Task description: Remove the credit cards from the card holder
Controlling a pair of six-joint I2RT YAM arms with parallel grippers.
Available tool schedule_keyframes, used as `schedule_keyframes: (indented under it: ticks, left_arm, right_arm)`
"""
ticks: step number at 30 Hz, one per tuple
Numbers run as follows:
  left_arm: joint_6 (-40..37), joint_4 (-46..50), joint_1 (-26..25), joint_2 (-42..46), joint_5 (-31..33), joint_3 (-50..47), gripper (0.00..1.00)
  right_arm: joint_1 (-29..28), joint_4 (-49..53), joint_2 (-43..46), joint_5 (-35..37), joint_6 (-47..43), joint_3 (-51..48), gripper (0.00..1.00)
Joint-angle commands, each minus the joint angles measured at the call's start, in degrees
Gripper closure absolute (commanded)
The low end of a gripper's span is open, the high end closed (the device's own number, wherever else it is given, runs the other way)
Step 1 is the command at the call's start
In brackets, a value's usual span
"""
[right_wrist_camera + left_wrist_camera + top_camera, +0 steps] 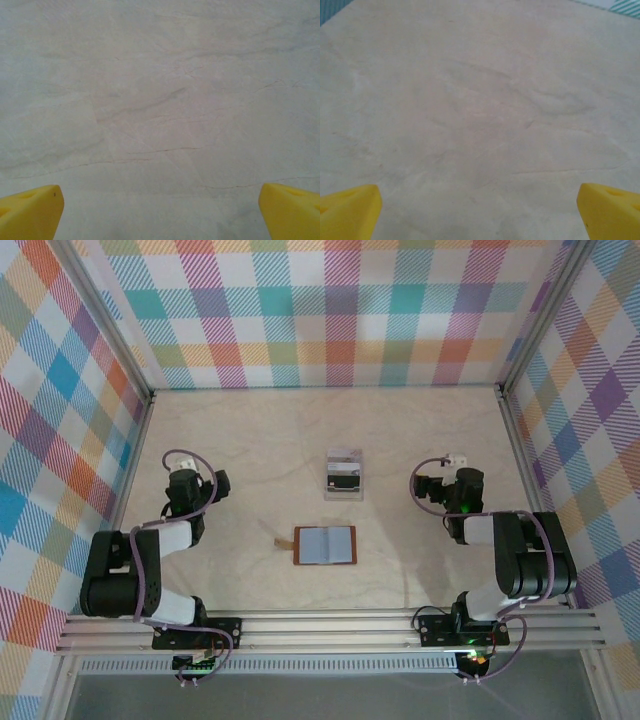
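Wallet [325, 545] lying open near the middle of the table [250, 440], grey-blue lining up, snap tab at 9 o'clock. Card [345, 477] with a dark band at 12 o'clock from the wallet, near but apart, within the outline of a clear square [344, 454]; how many cards cannot be told. Left gripper [195, 486] at 10 o'clock and right gripper [455, 490] at 2 o'clock of the wallet, both well apart from it. Wrist views: yellow fingers [347, 211] [30, 212] spread wide over bare table, holding nothing.
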State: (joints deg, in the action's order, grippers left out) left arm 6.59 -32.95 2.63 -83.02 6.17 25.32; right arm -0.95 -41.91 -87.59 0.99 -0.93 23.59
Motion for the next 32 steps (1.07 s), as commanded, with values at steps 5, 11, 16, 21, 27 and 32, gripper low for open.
schedule_keyframes:
  ticks: [5, 11, 16, 21, 27, 32]
  left_arm:
    - [-2.13, -5.71, 0.70, -1.91, -8.71, 0.77, 0.00]
    - [-5.75, -5.98, -0.76, -3.82, -12.38, 1.76, 0.00]
    - [-8.42, -9.05, -4.34, -5.57, -7.47, 0.42, 0.00]
    - [-8.74, -12.56, -5.55, -6.77, -4.75, -0.86, 0.00]
    - [-9.33, -13.40, -7.34, -6.62, -0.94, -1.33, 0.00]
    - [-9.05, -12.93, -6.87, -6.55, -1.85, -1.15, 0.00]
  right_arm:
    - [0.18, -5.90, -0.21, -2.05, 0.93, -0.22, 0.00]
    - [0.16, -5.73, -0.22, -2.22, 0.93, -0.14, 0.00]
    - [0.17, -5.73, -0.30, -2.22, 0.95, -0.13, 0.00]
    - [0.17, -5.73, -0.25, -2.22, 0.93, -0.14, 0.00]
    - [0.18, -5.72, -0.43, -2.10, 0.89, -0.04, 0.00]
    - [0.25, -5.86, -0.29, -2.15, 1.07, -0.16, 0.00]
